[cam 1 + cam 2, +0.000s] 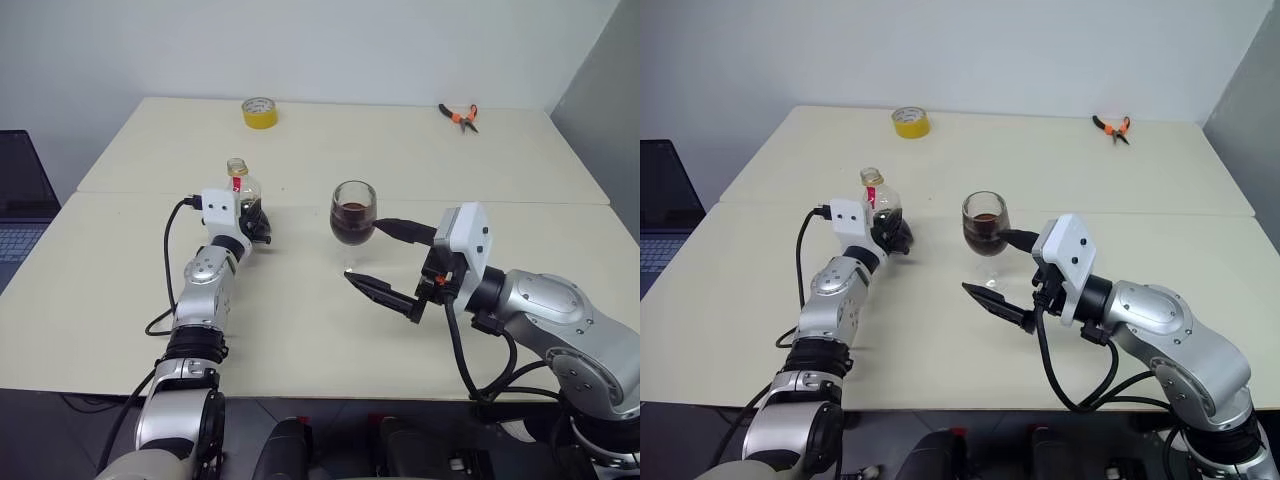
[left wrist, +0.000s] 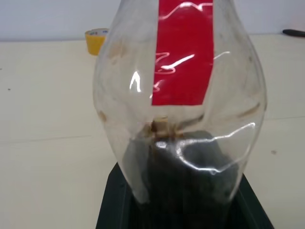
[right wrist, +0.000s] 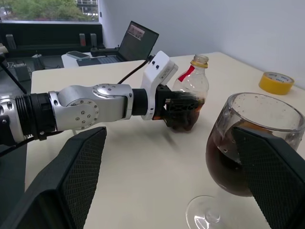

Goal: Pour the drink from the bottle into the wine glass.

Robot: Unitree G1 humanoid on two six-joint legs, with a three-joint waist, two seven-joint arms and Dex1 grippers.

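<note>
The bottle (image 1: 243,186) stands upright on the table (image 1: 300,330), left of centre, with a red label and a little dark drink (image 2: 190,176) in its bottom. My left gripper (image 1: 256,226) is shut on the bottle's lower body, reaching in level from the near side. The wine glass (image 1: 354,212) stands to its right, about half full of the dark drink. My right gripper (image 1: 364,252) is open and straddles the glass, one finger by the bowl and the other nearer me, low by the foot. In the right wrist view the glass (image 3: 248,143) sits close to one of its fingers (image 3: 276,181).
A yellow tape roll (image 1: 259,112) lies at the table's far edge and orange-handled pliers (image 1: 460,116) at the far right. A laptop (image 1: 15,200) sits off the table's left side. A seam (image 1: 450,201) crosses the table behind the glass.
</note>
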